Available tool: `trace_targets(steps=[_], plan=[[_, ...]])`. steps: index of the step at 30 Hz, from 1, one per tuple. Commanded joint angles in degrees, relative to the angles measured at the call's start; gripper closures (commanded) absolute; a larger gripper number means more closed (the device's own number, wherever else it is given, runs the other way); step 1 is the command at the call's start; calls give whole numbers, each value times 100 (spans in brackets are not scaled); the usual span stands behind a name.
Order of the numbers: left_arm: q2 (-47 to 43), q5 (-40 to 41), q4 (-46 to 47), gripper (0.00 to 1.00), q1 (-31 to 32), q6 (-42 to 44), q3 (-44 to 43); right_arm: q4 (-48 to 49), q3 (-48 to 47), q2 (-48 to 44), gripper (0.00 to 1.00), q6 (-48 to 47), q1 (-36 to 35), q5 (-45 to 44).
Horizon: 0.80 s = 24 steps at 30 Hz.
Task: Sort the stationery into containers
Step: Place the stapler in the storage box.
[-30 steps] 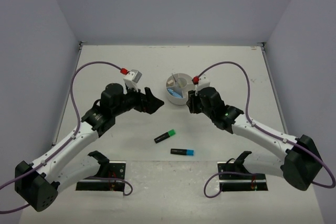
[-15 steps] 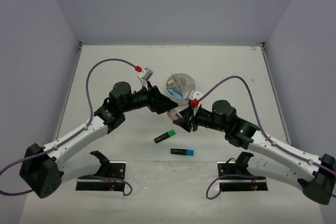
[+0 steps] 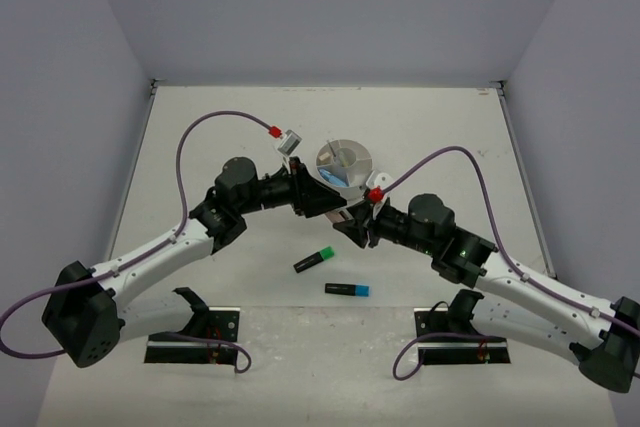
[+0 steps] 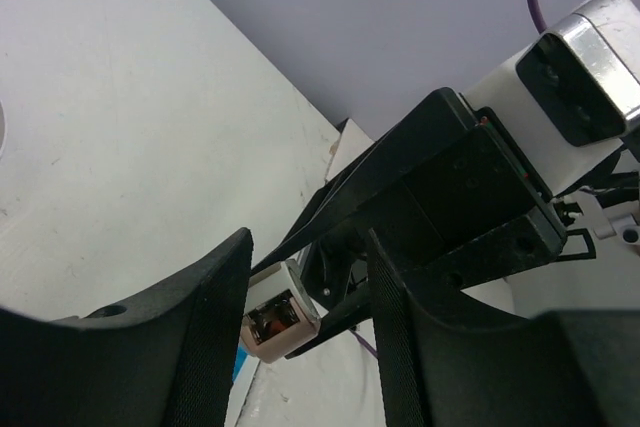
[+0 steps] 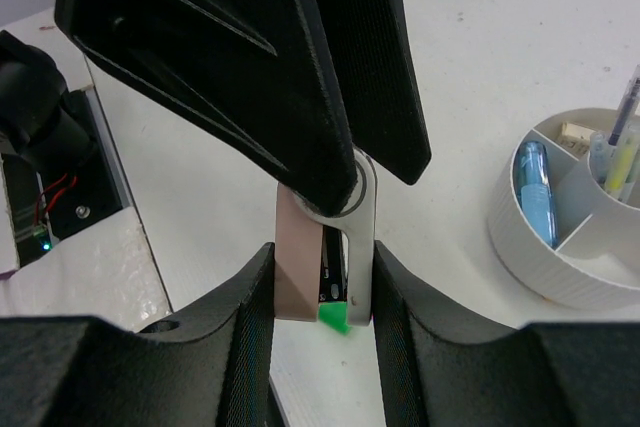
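My right gripper (image 5: 322, 282) is shut on a small pink-and-white item (image 5: 300, 267), held in the air over the table's middle (image 3: 349, 215). My left gripper (image 4: 312, 282) meets it head-on. Its jaws stand either side of the item (image 4: 280, 319), and a gap shows on one side. On the table lie a green-tipped highlighter (image 3: 314, 260), seen under the item in the right wrist view (image 5: 337, 317), and a blue-tipped highlighter (image 3: 347, 289). The round white organiser (image 3: 330, 152) sits behind the grippers. It holds a blue marker (image 5: 537, 187) and thin pens (image 5: 625, 112).
Two black mounts (image 3: 195, 332) (image 3: 465, 332) stand at the near edge. Purple cables (image 3: 215, 122) (image 3: 440, 157) arch over both arms. Grey walls close in the table on three sides.
The right arm drew back from the organiser to the table's middle with the item. The left arm swung right to meet it, and its jaws have narrowed around the item.
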<state>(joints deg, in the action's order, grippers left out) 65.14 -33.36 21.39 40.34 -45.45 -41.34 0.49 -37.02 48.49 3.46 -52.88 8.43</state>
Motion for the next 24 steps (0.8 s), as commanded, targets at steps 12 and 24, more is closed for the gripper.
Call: trace_targets(steps=[12, 24], plan=[[359, -4, -150, 43, 150, -17, -252, 636, 177, -419, 100, -13, 6, -572], [689, 1136, -1491, 100, 191, 835, -1447, 267, 6, -336, 1, 743, 9, -2110]])
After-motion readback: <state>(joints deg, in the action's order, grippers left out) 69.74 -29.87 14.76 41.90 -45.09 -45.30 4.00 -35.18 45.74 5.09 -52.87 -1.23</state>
